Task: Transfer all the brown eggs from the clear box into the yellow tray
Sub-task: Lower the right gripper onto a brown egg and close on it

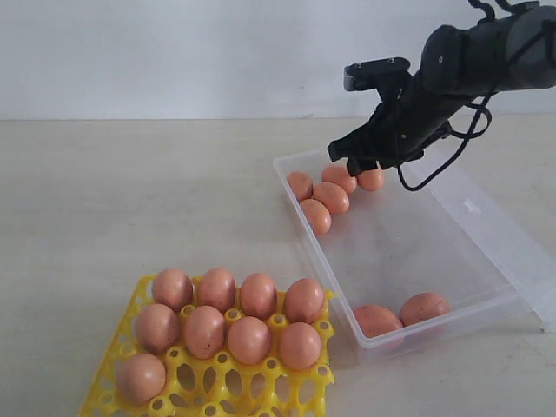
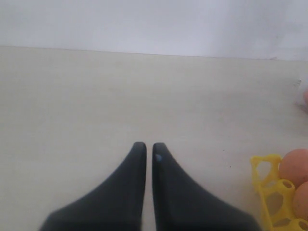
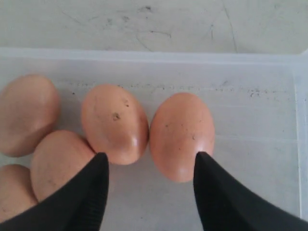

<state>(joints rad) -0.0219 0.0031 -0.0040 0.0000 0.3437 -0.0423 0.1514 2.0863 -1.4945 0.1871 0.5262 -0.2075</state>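
The clear box (image 1: 408,248) lies at the right with several brown eggs (image 1: 331,196) bunched at its far end and two more eggs (image 1: 423,307) at its near end. My right gripper (image 1: 365,167) hangs just above the far bunch. In the right wrist view this gripper (image 3: 150,161) is open and holds nothing. One fingertip (image 3: 201,160) sits at the edge of an egg (image 3: 182,134); a neighbouring egg (image 3: 114,122) lies beside it. The yellow tray (image 1: 226,382) at front left carries several eggs (image 1: 217,288). My left gripper (image 2: 145,149) is shut and empty over bare table.
The box's clear lid (image 1: 512,243) lies folded out to the right of the box. A corner of the yellow tray (image 2: 263,178) with eggs (image 2: 294,166) shows beside my left gripper. A pale wall stands behind the table.
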